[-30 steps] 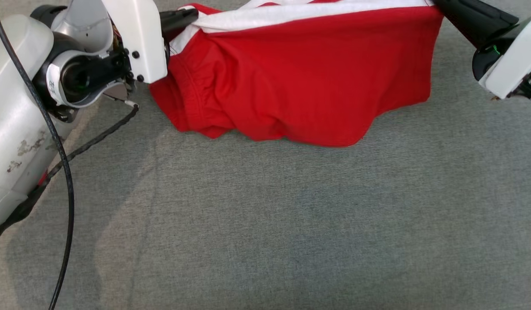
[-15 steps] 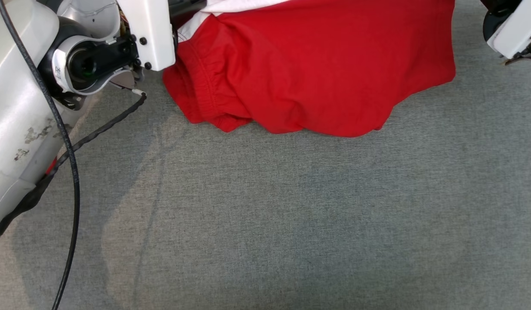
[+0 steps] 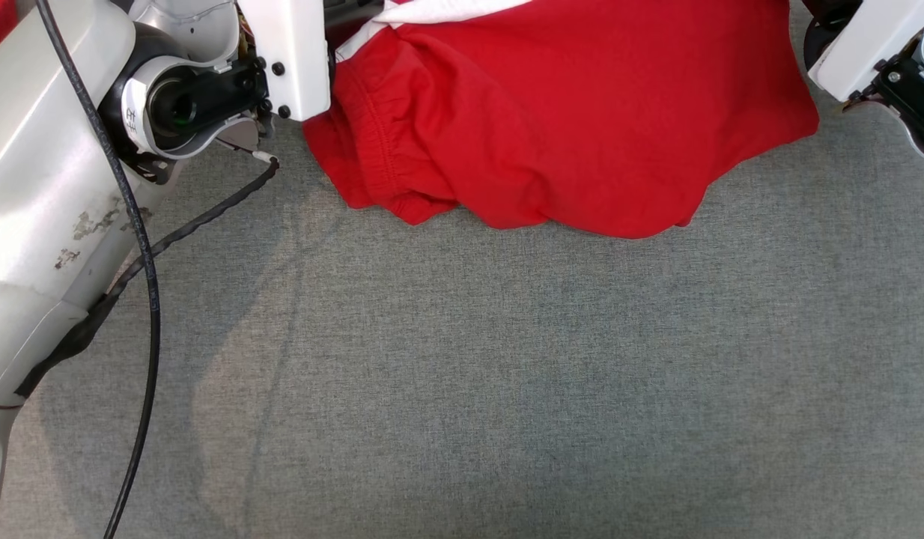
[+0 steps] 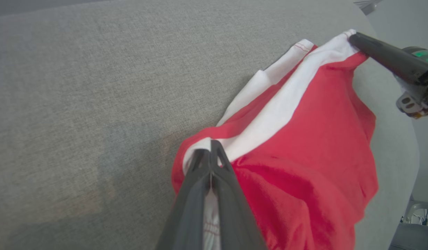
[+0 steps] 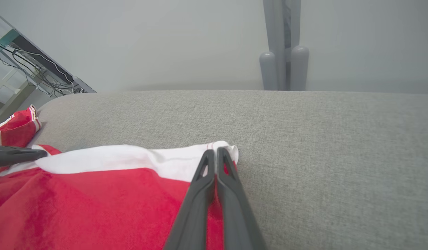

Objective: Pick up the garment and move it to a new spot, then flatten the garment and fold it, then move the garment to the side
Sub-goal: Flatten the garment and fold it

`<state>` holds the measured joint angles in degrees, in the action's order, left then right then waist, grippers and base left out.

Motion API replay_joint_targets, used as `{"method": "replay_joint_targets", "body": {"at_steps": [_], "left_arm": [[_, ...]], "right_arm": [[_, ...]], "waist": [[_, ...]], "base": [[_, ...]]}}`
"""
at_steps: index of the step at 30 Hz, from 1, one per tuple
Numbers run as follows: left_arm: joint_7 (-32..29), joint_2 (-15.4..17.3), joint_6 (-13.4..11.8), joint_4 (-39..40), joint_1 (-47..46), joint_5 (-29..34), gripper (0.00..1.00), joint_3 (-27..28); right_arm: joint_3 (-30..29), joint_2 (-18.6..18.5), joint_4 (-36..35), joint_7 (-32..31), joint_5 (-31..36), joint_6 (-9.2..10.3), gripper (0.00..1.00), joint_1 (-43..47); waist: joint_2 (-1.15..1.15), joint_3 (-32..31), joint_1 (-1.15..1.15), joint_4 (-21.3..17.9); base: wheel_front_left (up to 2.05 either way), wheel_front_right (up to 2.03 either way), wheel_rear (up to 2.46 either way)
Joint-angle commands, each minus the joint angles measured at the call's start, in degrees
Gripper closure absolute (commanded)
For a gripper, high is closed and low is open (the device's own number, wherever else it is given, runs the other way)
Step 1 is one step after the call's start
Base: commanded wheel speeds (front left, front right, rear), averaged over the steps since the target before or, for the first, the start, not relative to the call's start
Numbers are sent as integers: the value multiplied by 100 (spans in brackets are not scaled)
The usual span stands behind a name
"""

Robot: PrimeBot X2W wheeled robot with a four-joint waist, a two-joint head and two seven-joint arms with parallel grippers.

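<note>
Between my two hands hangs the garment (image 3: 567, 112), a red piece with a white band (image 4: 287, 100) along its top edge. My left gripper (image 4: 211, 152) is clamped tight on one end of that band and my right gripper (image 5: 215, 152) is pinched on the other end, so the band runs fairly straight from one hand to the other. Below my hands the red cloth drapes down, and its lower hem rumples onto the grey upholstered surface (image 3: 507, 389).

I judge it light and thoroughly limp. It sags in soft folds with no stiffness of its own, and thin knit like this could slip out of a narrow pinch if I tug unevenly. The ends of the white band, where the edge looks doubled and stitched, seem to me the best places to hold, and that is where I have it.

Under my hands the surface is a woven grey fabric, probably a little grippy, so dragging may bunch the cloth. Beyond my right fingertips it ends in a straight edge, with a pale wall and two grey posts (image 5: 285, 66) behind. Off to the left of that hand lies another red garment (image 5: 16, 128), near a frame with cables (image 5: 37, 74).
</note>
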<state>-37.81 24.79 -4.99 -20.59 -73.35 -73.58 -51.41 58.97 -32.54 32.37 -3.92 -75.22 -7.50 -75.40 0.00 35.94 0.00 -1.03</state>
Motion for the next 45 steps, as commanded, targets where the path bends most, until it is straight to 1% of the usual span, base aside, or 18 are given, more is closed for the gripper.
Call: {"method": "replay_joint_targets", "body": {"at_steps": [1,2,3,4,10,13,16,20,27,30,33,36,40,43,45], "left_arm": [[21,26,38,-32,-134,51,52,-3],[46,14,55,-51,-141,58,15,2],[70,-1,61,-75,-140,57,0,13],[95,-16,89,-108,-131,55,0,18],[212,-19,196,-230,34,11,0,43],[342,24,246,-254,163,27,0,74],[527,99,289,-205,314,49,0,107],[826,260,265,-51,621,105,0,146],[1758,527,68,474,1337,543,0,86],[2246,635,-86,826,1744,656,0,149],[2660,673,-236,1170,2240,671,0,188],[2948,751,-372,1521,2670,655,0,196],[3175,809,-458,1984,3163,574,0,174],[3472,774,-581,2281,3503,562,0,215],[3708,823,-683,2380,3722,696,0,199]], "right_arm": [[38,13,22,72,-40,1,100,-71],[86,20,40,139,-53,1,81,-83],[132,26,68,200,-79,1,55,-96],[179,35,93,260,-106,1,0,-102],[430,49,104,683,-228,1,0,-49],[527,5,45,1014,-286,1,0,18],[616,-87,15,1284,-376,1,0,178],[779,-207,215,1377,-529,1,0,370],[1019,-245,670,1203,-809,1,0,736],[1076,-306,825,1179,-895,1,0,903],[1105,-351,951,1138,-1038,1,0,1098],[1086,-405,1055,913,-1286,1,0,1295],[979,-546,1211,744,-1540,1,0,1441],[874,-657,1299,560,-1762,0,0,1529],[754,-699,1367,465,-1924,0,0,1553]], "waist": [[0,-1,0,3],[0,-6,0,6],[0,-15,0,8],[0,-33,0,11],[0,-276,0,17],[0,-445,0,22],[0,-647,0,39],[0,-904,0,76],[0,-1234,0,303],[0,-1372,0,461],[0,-1510,0,637],[0,-1585,0,819],[0,-1551,0,1071],[0,-1466,0,1246],[0,-1448,0,1332]], "base": [[0,0,0],[0,0,0],[0,0,0],[0,0,0],[0,0,0],[0,0,0],[0,0,0],[0,0,0],[0,0,0],[0,0,0],[0,0,0],[0,0,0],[0,0,0],[0,0,0],[0,0,0]]}}
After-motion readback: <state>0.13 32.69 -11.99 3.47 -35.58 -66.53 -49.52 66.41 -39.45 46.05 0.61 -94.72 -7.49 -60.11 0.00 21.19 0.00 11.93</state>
